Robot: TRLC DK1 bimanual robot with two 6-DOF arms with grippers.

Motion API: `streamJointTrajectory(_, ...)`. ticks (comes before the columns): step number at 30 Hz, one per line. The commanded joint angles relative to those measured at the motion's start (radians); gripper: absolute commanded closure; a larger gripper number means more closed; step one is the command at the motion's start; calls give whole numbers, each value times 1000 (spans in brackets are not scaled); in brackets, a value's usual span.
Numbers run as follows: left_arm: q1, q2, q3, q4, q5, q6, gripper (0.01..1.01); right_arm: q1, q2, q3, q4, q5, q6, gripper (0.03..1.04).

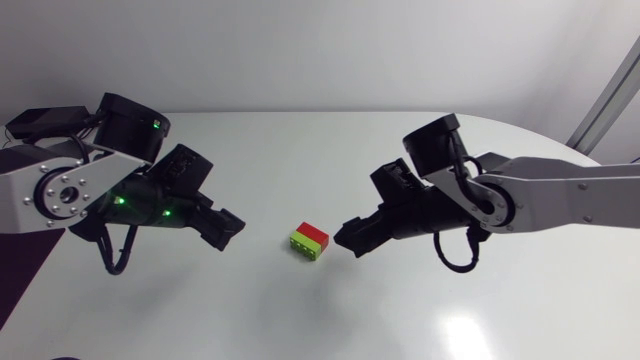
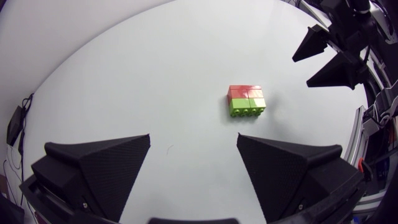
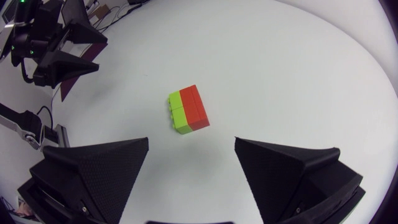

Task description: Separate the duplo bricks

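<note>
Red-and-green bricks (image 1: 310, 241): one red, one green, pressed together as a single block, not yet split.
Position: on the white counter (image 1: 400, 320), roughly mid-span between the two tools, touching neither.
Orientation: red face and green face sit side by side. The green studs seem to point sideways, so the block likely lies on its side.
Why there: my read is that open ground on all sides lets both arms come at it from opposite ends, one brick per tool.
Right tool (image 1: 352, 238): fingers spread wide, nothing between them. The nearer of the two, near the block's red side, block ahead of its gap.
Left tool (image 1: 228, 228): also spread wide and empty. Farther off, block ahead of it and closer to the line of one finger than the other.
Why open: looks like pre-grasp on both sides, gaps already wider than the block.
Right arm: in from the right edge, forearm about level, wrist dropped so the tool angles down toward the block.
Left arm: in from the left edge, elbow high, wrist bent down and inward, tool low over the counter.
Symmetry: the tools face each other across the block.
Risk: the block is small and could skid on the smooth counter if one finger lands first.
</note>
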State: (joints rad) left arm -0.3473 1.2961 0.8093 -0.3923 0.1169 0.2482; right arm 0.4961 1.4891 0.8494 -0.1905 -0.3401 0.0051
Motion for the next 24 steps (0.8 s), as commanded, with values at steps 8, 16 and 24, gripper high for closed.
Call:
streamJointTrajectory(8, 34, 22, -21, 46, 36, 56, 51, 113, 108, 102, -107, 197, -226, 66)
streamJointTrajectory(16, -9, 54, -2, 56, 38, 62, 49, 150, 244, 162, -106, 236, -258, 66)
streamJointTrajectory(24, -9, 74, 5, 58, 38, 79, 49, 167, 310, 251, -138, 266, -287, 66)
